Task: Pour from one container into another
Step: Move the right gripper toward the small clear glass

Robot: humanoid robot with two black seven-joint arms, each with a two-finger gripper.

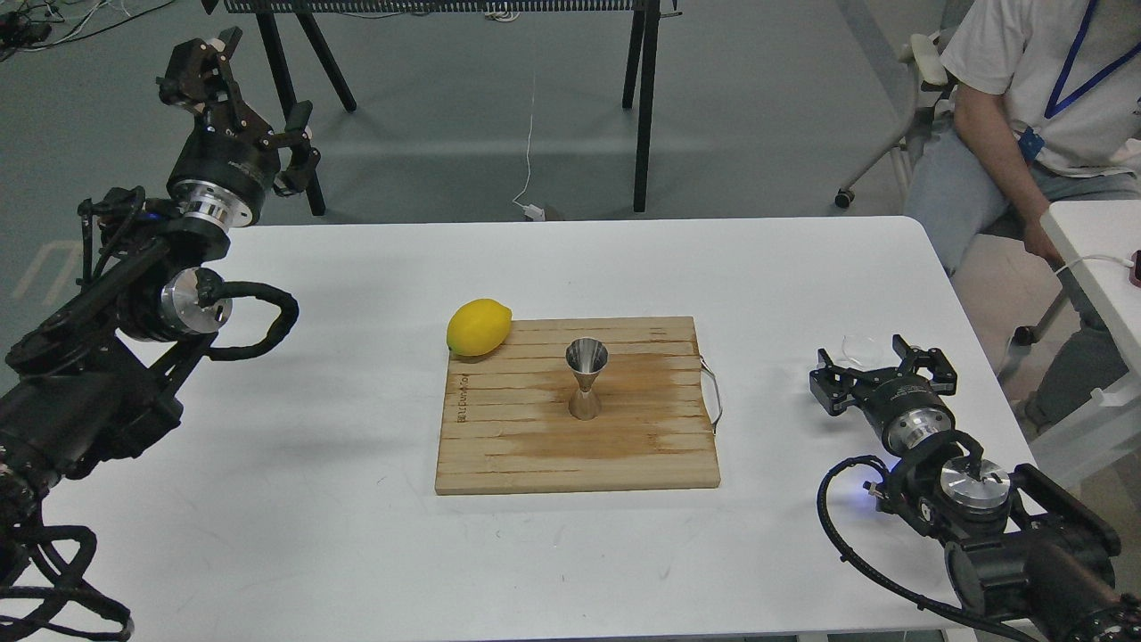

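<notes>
Across the middle of the white worktop (294,535) lies a wooden cutting board (535,446), with a wire handle on its right edge and a darker stained patch over its centre. At the board's far left corner rests a yellow lemon (479,327), partly overhanging the edge. Upright near the board's centre stands the steel jigger (586,378), its wide mouth facing up, well apart from the lemon.

Near the worktop's right edge, the clear cup (861,348) sits on the bare surface, faint and hard to make out. The right pincer (878,364) lies low just at it, fingers spread to either side of the cup and not yet closed on it. The left pincer (230,71) is raised beyond the worktop's far left corner, fingers parted and holding nothing, well away from everything.

By my reading the step in hand is the grasp of the cup, so pouring has not begun. The next move calls for closing gently on the cup's thin wall, lifting it level, carrying it over to the board's centre, and tipping its rim above the jigger's wide mouth without nudging the jigger over.
</notes>
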